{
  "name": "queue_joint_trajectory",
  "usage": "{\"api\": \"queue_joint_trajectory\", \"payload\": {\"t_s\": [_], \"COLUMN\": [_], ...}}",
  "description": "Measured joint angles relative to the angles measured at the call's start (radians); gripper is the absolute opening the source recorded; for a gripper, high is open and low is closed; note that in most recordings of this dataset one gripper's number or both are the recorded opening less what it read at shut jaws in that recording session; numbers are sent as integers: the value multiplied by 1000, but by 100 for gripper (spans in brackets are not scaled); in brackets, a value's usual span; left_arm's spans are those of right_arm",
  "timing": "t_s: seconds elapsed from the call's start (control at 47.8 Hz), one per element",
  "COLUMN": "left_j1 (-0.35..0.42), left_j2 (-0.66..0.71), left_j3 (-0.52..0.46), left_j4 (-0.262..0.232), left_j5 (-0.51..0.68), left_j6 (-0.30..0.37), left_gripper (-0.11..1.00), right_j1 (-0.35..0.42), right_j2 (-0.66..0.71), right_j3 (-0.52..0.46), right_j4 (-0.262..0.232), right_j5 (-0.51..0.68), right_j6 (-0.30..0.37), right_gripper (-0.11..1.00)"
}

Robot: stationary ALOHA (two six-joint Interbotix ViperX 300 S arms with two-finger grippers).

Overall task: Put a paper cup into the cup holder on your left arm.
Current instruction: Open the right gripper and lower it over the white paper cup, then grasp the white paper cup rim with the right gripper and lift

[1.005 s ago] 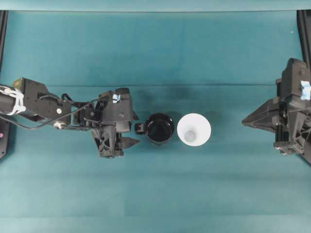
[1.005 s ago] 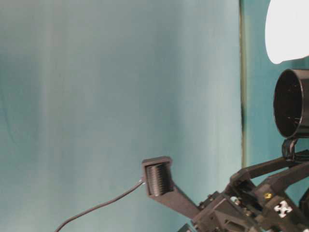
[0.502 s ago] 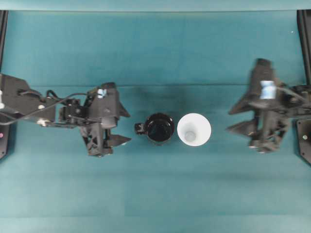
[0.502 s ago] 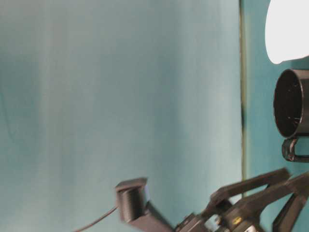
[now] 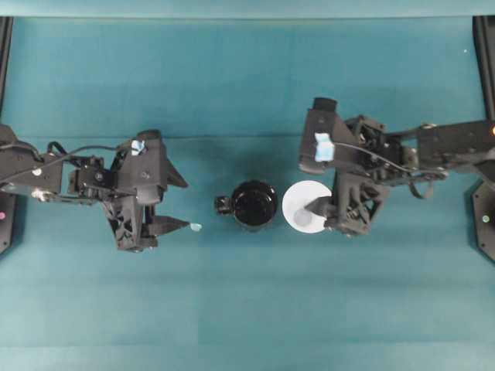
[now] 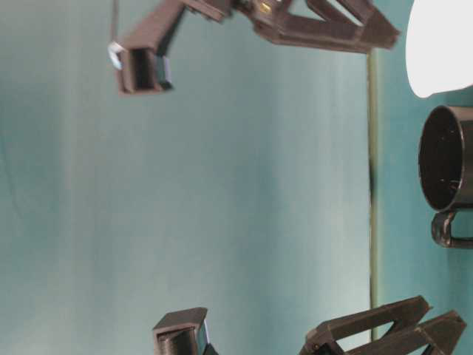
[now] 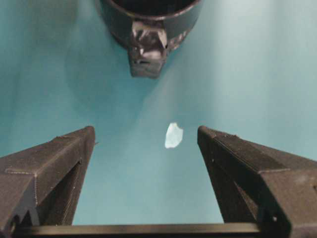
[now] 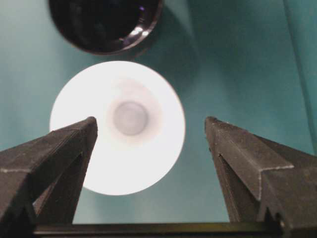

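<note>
Right arm has swung in from the right edge of the worktop, and its claw [image 5: 313, 202], jaws now spread wide, hangs over the paper cup [image 5: 306, 205]; the left arm has drawn back toward the left edge. That paper cup stands upright near the middle of the worktop [image 5: 247, 85], mouth up, just beside the cup holder [image 5: 254, 204] on its right, the 2 close but apart. It's plain white, tapered, thin-walled, with a small greyish bottom showing down inside. The cup holder is glossy black, round, rigid, with a knob handle pointing toward the left claw [image 5: 176, 207], which waits open and empty, well apart. Teal matte cloth covers everything. My read: this is the approach to the grasp. The wrist view shows the cup off toward 1 finger [image 8: 47, 163], so centre the jaws first, then close gently, as thin paper should crumple under a hard squeeze.
</note>
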Motion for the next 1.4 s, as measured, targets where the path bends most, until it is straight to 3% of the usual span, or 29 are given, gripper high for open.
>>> {"api": "queue_joint_trajectory", "payload": {"t_s": [0.356,0.753,0.9,1.109,1.193,1.277,1.402], "left_j1": [0,0,0,0,0,0,0], "left_j2": [-2,-2,-2,-2,-2,-2,-2], "left_j3": [0,3,5,5,5,5,5], "left_j4": [-2,0,-2,0,-2,-2,-2], "left_j5": [0,0,0,0,2,0,0], "left_j6": [0,2,2,2,2,2,2], "left_gripper": [92,92,92,92,92,92,92], "right_j1": [-80,-55,-49,-38,-38,-38,-37], "right_j2": [86,161,160,155,149,141,127], "right_j3": [25,31,31,21,12,9,9], "right_j4": [-2,0,0,0,8,18,46], "right_j5": [-34,-98,-84,-81,-80,-72,-44], "right_j6": [-3,0,0,2,3,3,3], "right_gripper": [91,86,69,20,6,-2,-4]}}
